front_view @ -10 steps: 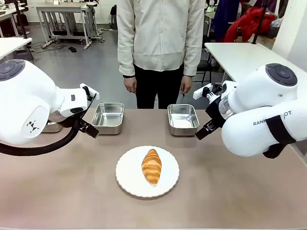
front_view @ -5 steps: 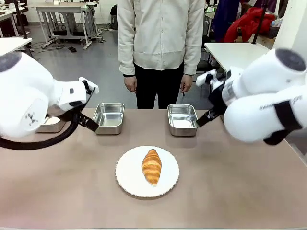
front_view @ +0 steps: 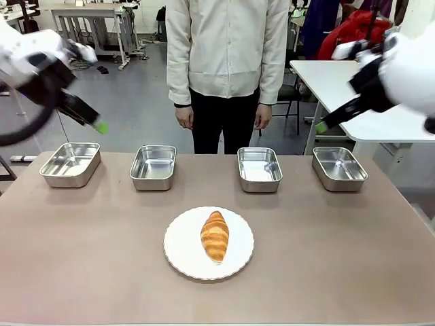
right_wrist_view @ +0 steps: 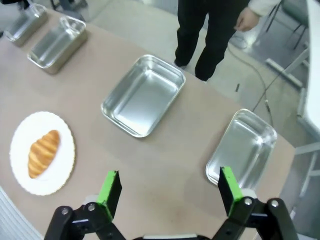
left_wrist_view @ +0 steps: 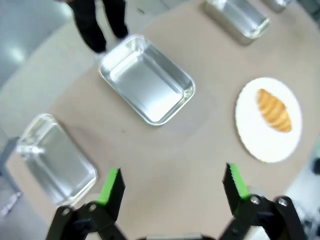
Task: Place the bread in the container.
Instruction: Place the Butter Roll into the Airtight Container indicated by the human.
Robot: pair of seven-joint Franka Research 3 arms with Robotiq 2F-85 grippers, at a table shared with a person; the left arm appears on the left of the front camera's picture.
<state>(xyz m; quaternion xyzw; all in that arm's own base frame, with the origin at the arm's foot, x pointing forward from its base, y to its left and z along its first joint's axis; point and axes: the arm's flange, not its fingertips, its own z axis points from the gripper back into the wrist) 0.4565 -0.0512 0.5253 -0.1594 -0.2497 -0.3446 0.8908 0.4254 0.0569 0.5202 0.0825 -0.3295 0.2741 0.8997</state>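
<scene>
Both arms are swinging up and outward from where they were a second ago, uncovering the two outer pans. The left hand [front_view: 98,124] is hanging high over the left outer pan [front_view: 71,163], jaws spread wide and carrying nothing. The right hand [front_view: 321,127] is hovering above the right outer pan [front_view: 339,168], equally spread and empty.

The bread [front_view: 215,235] is lying untouched on the white plate [front_view: 180,255] at mid-tabletop [front_view: 340,272], well apart from both hands. The left-middle pan [front_view: 153,166] and right-middle pan [front_view: 259,168] are sitting just behind it.

As I judge it, four look-alike pans are inviting a drop into the wrong one. A hard pinch is risking a crushed crust, while a grip near a tapered tip is risking a slip. Fingers landing on the rim would be tipping or sliding the plate. Both arms descending on the centre together would be risking a collision.
</scene>
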